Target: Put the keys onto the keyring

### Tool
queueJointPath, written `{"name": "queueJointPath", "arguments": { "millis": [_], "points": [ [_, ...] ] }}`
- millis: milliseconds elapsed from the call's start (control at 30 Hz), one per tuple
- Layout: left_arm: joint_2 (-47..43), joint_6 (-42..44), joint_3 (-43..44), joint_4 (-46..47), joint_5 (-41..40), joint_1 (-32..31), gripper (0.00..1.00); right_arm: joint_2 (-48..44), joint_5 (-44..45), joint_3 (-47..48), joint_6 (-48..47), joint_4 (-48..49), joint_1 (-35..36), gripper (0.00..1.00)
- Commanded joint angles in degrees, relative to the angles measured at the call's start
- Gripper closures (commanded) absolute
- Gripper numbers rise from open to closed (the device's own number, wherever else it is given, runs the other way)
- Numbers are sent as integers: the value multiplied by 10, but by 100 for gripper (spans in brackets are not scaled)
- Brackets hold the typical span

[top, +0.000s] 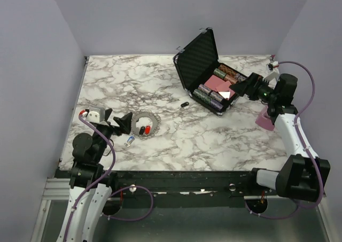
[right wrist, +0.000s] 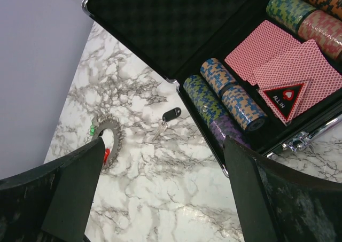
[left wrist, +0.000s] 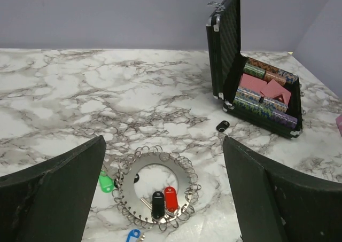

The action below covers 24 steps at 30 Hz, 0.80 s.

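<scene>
The keyring (top: 148,115) is laid in a coil on the marble table (top: 214,140), toward 8 o'clock in the top view. A red key (left wrist: 170,198) and a black key (left wrist: 158,204) are seen side by side on the coil's 6 o'clock edge. A lone dark key (top: 184,104) is found apart, at the coil's 2 o'clock, near the open black case (top: 199,55). The left pincer (top: 120,123) is spread wide with nothing gripped, just at the coil's 9 o'clock. The right pincer (top: 247,86) is likewise held wide and empty at the case's 3 o'clock side.
</scene>
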Motion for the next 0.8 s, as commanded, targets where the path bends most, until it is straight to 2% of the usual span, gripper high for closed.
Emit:
{"name": "queueJointPath", "arguments": {
  "millis": [0,167,367,633,767],
  "points": [
    [4,-6,13,-1,33,4,1,-13,15,18,3,3,-2,0],
    [3,-7,13,-3,41,4,1,-12,-12,9,-11,13,-2,0],
    [9,-20,15,-2,74,4,1,-22,-129,-23,-100,38,-2,0],
    [54,-114,40,-29,141,4,1,-26,-249,-41,-226,11,-2,0],
    [81,-147,66,-70,147,4,1,-22,-285,-41,-240,1,-2,0]
  ]
}}
